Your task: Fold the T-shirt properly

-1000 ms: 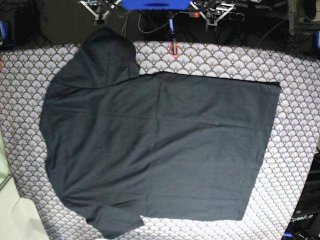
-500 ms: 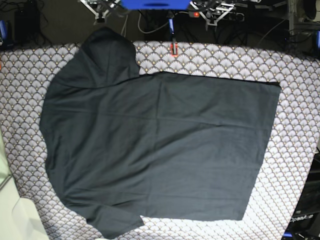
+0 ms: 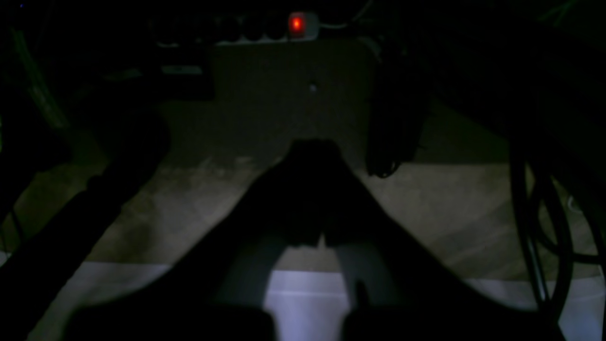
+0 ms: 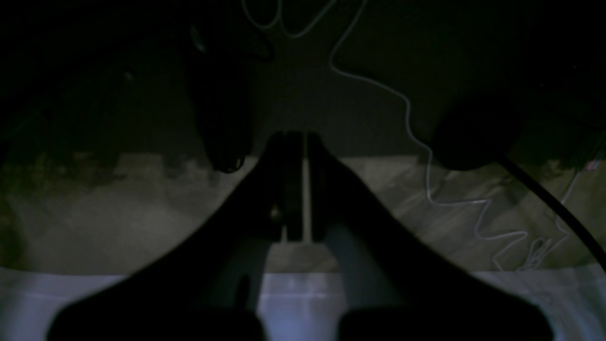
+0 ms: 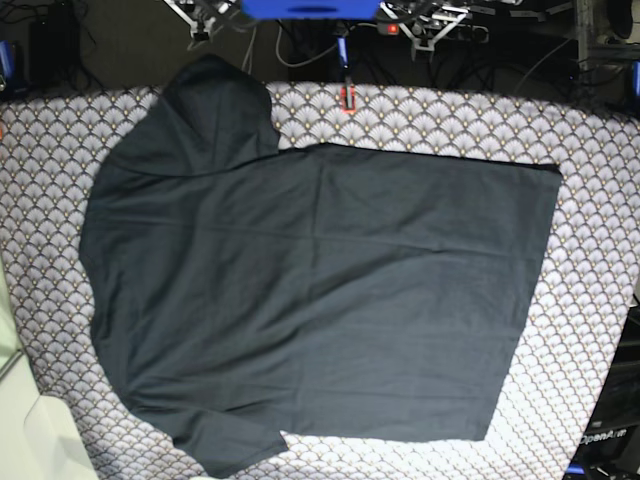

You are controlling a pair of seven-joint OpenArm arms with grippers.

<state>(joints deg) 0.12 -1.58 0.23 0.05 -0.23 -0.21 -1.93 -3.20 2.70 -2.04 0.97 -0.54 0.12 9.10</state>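
Note:
The T-shirt is plain dark charcoal and lies spread flat on the white-grey scallop-patterned cloth. Its hem is toward the right, one sleeve reaches the far table edge and the other sleeve the near edge. Both arms are pulled back above the far edge, the right arm and the left arm, clear of the shirt. In the dim wrist views the left gripper and the right gripper are shut with nothing between the fingers, over the floor beyond the table's edge.
A small red-and-black object sits at the cloth's far edge. Behind the table are a power strip with a glowing red switch and a loose white cable. A pale surface borders the lower left and dark equipment the lower right.

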